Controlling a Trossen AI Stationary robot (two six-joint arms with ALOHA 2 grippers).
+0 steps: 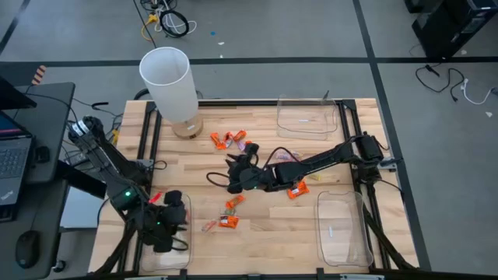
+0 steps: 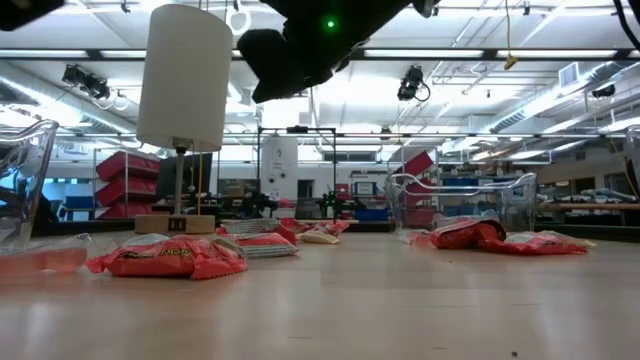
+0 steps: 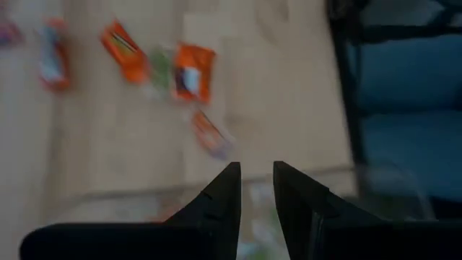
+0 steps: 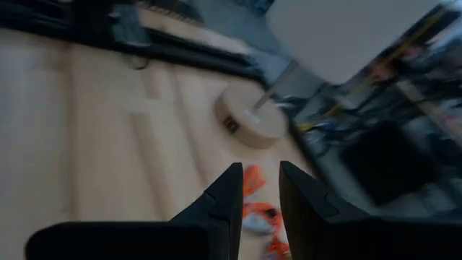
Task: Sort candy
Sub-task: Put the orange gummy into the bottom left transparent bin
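Observation:
Candy in orange wrappers lies loose on the wooden table: a cluster near the lamp (image 1: pixel 229 138), one piece under the right arm (image 1: pixel 296 190), and several near the middle front (image 1: pixel 227 220). A paler pink piece (image 1: pixel 284 155) lies mid-table. My right gripper (image 1: pixel 233 175) hovers above the table's middle, pointing toward the lamp. Its fingers (image 4: pixel 258 189) are narrowly parted with nothing between them. My left gripper (image 1: pixel 167 222) hangs over the near-left clear tray (image 1: pixel 180 247). It is tilted down, and its fingers (image 3: pixel 256 189) are narrowly parted and hold nothing.
A white lamp (image 1: pixel 167 78) on a round wooden base (image 1: pixel 187 127) stands at the far left. Clear trays sit at the far right (image 1: pixel 307 117) and the near right (image 1: pixel 342 229). Black rails run along the table's left and right sides.

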